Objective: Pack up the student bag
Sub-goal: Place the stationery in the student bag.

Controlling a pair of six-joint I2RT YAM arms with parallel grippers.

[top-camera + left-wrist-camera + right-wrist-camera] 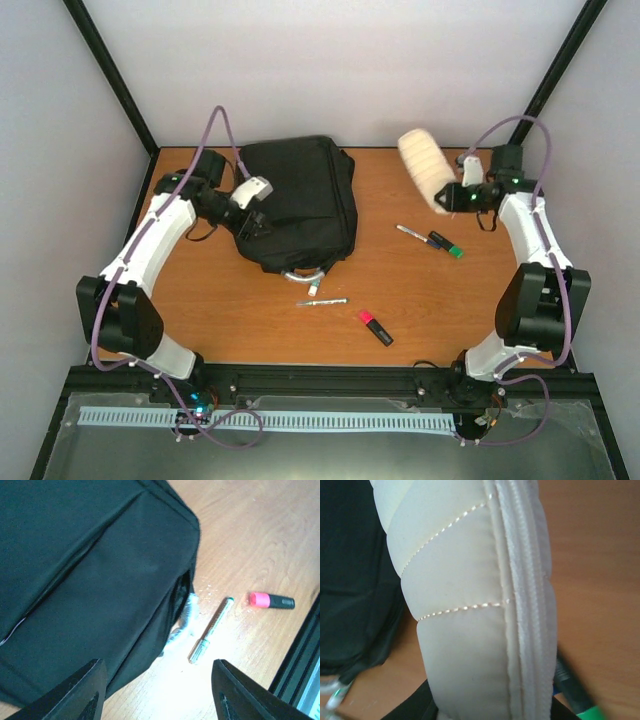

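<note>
Centrally, towards the back of the brown wooden table (420, 300), the large black soft fabric student bag (300, 200) is laid flat, with its grey-silver loop handle (303, 273) turned to the near side. The left gripper (252, 226) is held over the bag's left near part. In the left wrist view its two black fingers (75, 695) are spread wide, and dark fabric and a strip of table are seen between them.

A cream quilted fabric pouch with a zip along its edge (425, 170) is clamped at its near end by the right gripper (447, 200), well to the right of the bag. The pouch is slanted away towards the back left. It is held clear of the table.

A slim silver pen (322, 301) is placed just in front of the handle. A pink-capped black highlighter (375, 327) is set near it, further to the right and closer to the arms. A second thin pen (411, 233) and a black marker with a green cap (446, 244) are lying side by side near the right gripper.
</note>
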